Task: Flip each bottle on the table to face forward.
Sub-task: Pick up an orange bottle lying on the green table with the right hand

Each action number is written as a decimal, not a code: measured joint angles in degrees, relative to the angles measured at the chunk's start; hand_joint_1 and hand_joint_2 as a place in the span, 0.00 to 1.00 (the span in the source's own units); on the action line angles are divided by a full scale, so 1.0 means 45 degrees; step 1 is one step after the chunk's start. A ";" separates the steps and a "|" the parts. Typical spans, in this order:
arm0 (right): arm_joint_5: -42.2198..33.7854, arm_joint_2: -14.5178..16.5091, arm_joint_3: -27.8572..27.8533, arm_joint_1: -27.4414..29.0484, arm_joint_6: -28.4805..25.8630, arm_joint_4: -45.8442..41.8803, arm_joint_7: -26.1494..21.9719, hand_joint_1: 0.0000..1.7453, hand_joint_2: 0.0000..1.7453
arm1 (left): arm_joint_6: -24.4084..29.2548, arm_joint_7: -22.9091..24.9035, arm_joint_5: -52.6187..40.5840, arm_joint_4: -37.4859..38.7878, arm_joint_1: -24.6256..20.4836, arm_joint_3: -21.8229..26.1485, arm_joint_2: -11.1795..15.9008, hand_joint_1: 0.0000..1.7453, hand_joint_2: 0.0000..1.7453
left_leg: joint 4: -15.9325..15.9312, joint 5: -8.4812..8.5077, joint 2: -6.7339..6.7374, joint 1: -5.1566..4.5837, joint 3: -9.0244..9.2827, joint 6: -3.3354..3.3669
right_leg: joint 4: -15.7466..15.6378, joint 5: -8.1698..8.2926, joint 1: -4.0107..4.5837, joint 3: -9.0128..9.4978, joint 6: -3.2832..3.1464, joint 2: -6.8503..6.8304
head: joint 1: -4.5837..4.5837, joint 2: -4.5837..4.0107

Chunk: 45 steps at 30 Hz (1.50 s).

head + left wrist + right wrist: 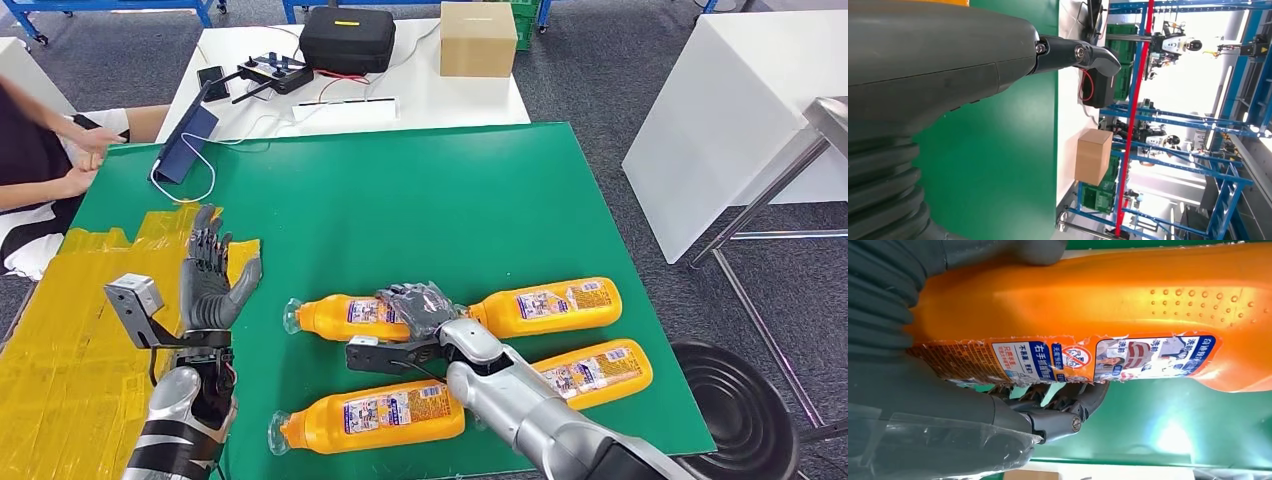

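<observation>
Nearest the head camera, the right arm's silver forearm runs up from the lower edge to the right hand (pixel 420 305), which lies over the far-left bottle (pixel 350 317). From the right wrist view its fingers (pixel 1068 400) curl under the orange body beside the label while the thumb presses the opposite side, so the hand grips this bottle.

Beneath everything spreads the green table (pixel 400 190), with a yellow taped patch (pixel 70 320) along its left side. Four orange bottles lie on their sides in two rows: the gripped one, the far-right bottle (pixel 545 306), the near-right bottle (pixel 590 372) and the near-left bottle (pixel 370 415). All show labels upward, though whether these are front or back faces is hard to tell at this size.

Smaller still, the left hand (pixel 212 275) hovers over the tape with fingers spread, holding nothing.

Judging by the grip, the flip of the far-left bottle is in hand. Next it needs lifting and tipping neck up without nudging its neighbour, then release.
</observation>
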 joint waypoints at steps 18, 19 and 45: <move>-0.0423 0.0030 -0.3324 0.4369 -0.6345 -0.9031 -0.3672 1.00 1.00 | 0.0084 -0.0114 -0.0293 -0.0237 0.0507 -0.0366 -0.0125 0.00 1.00 | 0.0003 -0.0002 -0.0004 -0.0007 -0.0040 -0.0001 | -0.0004 0.0000 -0.0002 -0.0049 0.0000 -0.0003 | 0.0004 0.0000; -0.0694 0.0050 -0.3494 0.4541 -0.6437 -0.9411 -0.3837 1.00 1.00 | 0.0089 -0.0114 -0.0315 -0.0219 0.0481 -0.0454 -0.0141 0.00 1.00 | 0.0003 -0.0002 -0.0003 -0.0007 -0.0040 -0.0001 | -0.0004 0.0000 -0.0002 -0.0049 0.0000 -0.0002 | 0.0002 0.0000; -0.3829 0.1213 -0.4405 0.4326 -0.1897 -0.8130 -0.4972 1.00 1.00 | -0.4991 -0.0485 0.1768 0.0073 -0.0138 -0.2809 -0.0048 0.00 1.00 | 0.0002 -0.0003 0.0000 -0.0001 -0.0050 -0.0001 | 0.0000 0.0000 0.0000 -0.0051 0.0000 0.0002 | 0.0001 0.0001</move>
